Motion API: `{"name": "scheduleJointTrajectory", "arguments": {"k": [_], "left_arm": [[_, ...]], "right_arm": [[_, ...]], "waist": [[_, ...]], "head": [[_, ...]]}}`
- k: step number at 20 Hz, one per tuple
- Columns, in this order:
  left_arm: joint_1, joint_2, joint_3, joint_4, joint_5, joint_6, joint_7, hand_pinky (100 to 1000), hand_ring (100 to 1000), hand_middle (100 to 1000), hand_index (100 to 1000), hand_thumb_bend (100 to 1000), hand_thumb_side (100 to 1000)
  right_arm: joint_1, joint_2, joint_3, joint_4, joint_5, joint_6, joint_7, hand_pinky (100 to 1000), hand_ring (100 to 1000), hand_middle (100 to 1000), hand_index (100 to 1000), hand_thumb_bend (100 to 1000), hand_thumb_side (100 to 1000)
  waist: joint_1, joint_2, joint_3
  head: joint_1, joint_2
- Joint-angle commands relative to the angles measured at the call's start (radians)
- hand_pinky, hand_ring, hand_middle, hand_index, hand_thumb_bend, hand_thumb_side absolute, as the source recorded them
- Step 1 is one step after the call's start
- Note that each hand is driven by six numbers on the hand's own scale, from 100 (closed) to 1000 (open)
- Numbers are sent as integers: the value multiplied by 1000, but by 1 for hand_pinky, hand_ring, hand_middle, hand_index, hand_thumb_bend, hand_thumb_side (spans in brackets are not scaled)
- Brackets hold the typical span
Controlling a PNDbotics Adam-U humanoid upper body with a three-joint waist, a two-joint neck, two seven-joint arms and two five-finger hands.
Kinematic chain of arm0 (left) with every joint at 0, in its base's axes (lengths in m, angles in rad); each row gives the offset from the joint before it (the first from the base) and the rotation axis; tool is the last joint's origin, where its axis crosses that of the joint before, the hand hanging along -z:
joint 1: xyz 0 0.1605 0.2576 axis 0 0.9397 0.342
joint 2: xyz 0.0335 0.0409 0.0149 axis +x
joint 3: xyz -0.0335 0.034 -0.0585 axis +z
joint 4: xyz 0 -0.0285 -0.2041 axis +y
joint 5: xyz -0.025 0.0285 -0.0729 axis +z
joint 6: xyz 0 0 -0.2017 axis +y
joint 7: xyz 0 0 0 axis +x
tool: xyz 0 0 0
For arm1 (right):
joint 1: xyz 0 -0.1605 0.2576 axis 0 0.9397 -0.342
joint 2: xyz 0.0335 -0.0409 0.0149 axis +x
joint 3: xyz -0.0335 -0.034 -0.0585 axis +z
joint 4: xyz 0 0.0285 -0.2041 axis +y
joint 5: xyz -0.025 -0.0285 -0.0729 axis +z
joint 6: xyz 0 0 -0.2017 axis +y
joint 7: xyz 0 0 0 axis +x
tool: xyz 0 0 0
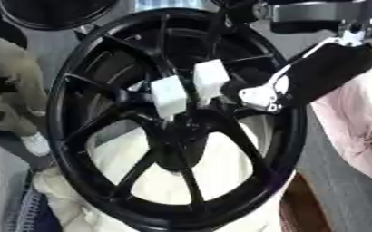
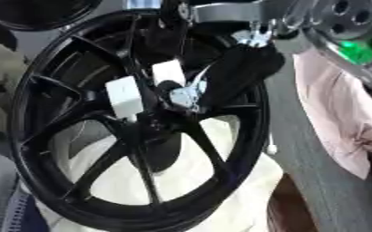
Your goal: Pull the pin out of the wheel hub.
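The robot's right hand (image 1: 261, 96) reaches the centre of the black wheel hub (image 1: 86, 181), fingers spread wide beside two white blocks (image 1: 191, 88); the pin itself is indistinct. Gripping and pulling come next.

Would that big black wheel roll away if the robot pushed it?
Probably not. The wheel is round but lies roughly flat, so a sideways push could slide it, not roll it. The cream cloth bunched beneath probably slows it. It looks stiff, likely heavy.
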Motion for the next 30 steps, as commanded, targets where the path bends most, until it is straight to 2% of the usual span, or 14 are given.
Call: {"name": "scheduleJointTrajectory", "arguments": {"k": [1, 8, 14, 18, 23, 27, 30], "left_arm": [[-9, 21, -2, -17, 3, -2, -5, 693, 551, 597, 789, 548, 780], [-13, 15, -5, -27, 5, -4, -11, 694, 551, 597, 789, 547, 780], [-16, 12, -8, -32, 7, -4, -17, 694, 552, 598, 789, 545, 782], [-18, 10, -11, -34, 6, -3, -22, 695, 553, 598, 789, 544, 783], [-22, 10, -14, -33, 6, -2, -26, 696, 553, 599, 790, 542, 783], [-26, 9, -16, -34, 6, -1, -30, 697, 554, 598, 790, 540, 784], [-29, 8, -16, -35, 6, 1, -32, 697, 555, 598, 790, 539, 784]], "right_arm": [[-8, 1, -1, 29, 26, 21, 38, 902, 897, 887, 909, 263, 584], [4, 25, 6, 105, 77, -21, 0, 903, 899, 890, 912, 287, 565], [6, 43, 14, 157, 83, -45, -22, 902, 896, 887, 912, 276, 575], [3, 55, 19, 181, 65, -50, -30, 902, 890, 876, 908, 265, 583], [-5, 68, 27, 200, 1, -38, -35, 900, 882, 865, 907, 254, 582], [-9, 74, 30, 217, -4, -31, -38, 891, 871, 841, 895, 277, 535], [-7, 79, 30, 235, 5, -29, -39, 882, 851, 782, 869, 288, 469]], "waist": [[3, -13, 3], [12, 5, 10], [18, 19, 16], [18, 24, 21], [17, 26, 25], [16, 26, 29], [15, 27, 32]], "head": [[-5, -2], [-16, -16], [-23, -28], [-27, -34], [-30, -36], [-32, -41], [-31, -43]]}}
